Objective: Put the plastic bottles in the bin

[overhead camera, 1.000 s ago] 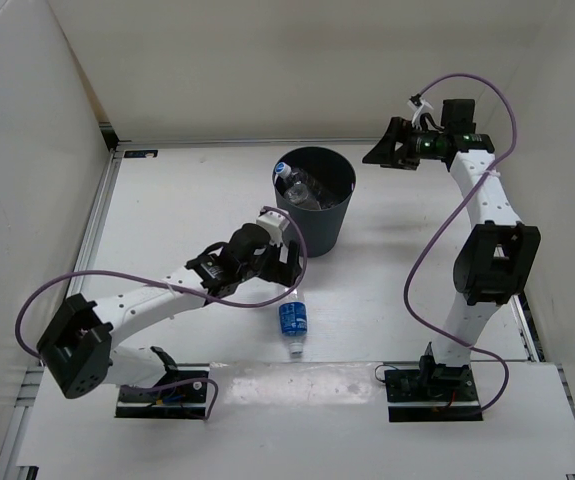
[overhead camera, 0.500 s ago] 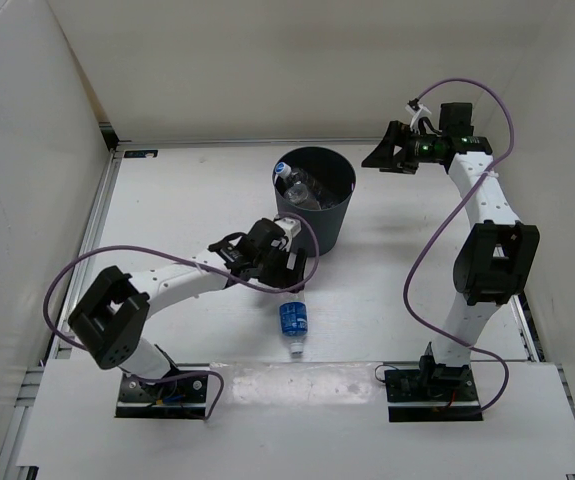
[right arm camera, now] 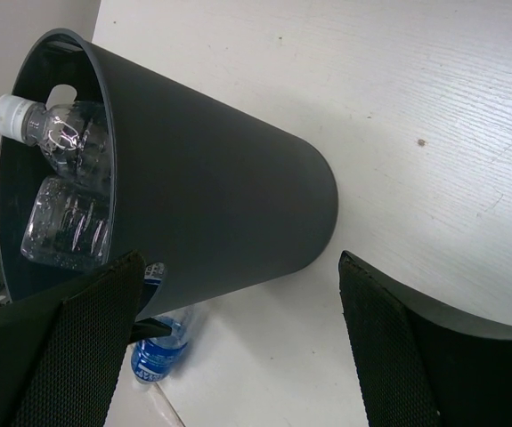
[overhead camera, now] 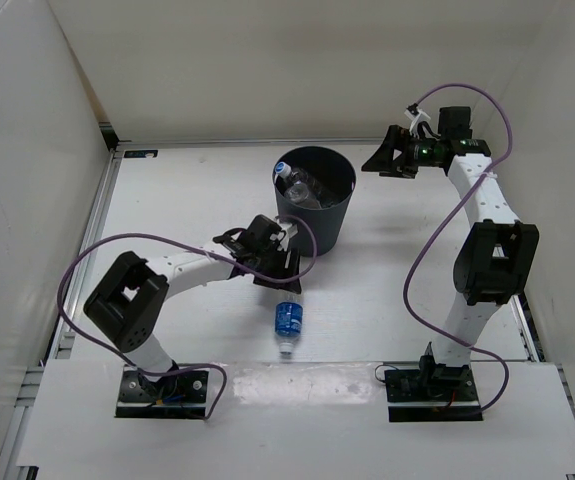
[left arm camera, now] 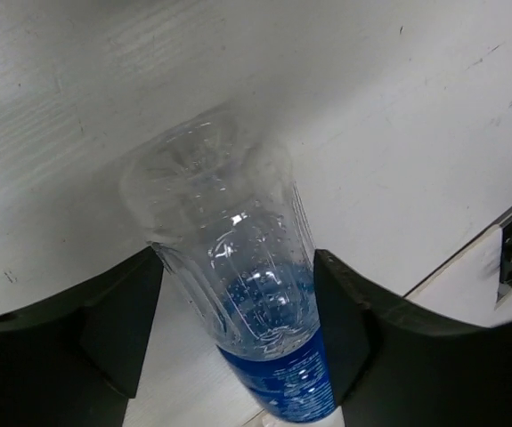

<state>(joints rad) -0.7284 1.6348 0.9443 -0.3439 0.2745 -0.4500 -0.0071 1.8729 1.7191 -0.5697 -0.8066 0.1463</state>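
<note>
On the table just in front of the bin (overhead camera: 319,222), the blue-label bottle (overhead camera: 288,318) lies on its side. Its long axis runs near-to-far, with the cap toward my arms' bases and the clear bottom toward the bin. My left gripper (left arm camera: 238,267) is closing on that clear end with both fingers. My right gripper (overhead camera: 382,160) hangs beyond the bin, fingers spread wide. Two clear bottles (right arm camera: 64,227) rest inside the bin.

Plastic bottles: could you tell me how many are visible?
3: a blue-labelled bottle between the fingers of the left pincer before the bin; a capped bottle and a clear bottle inside it. More may be hidden there.
</note>
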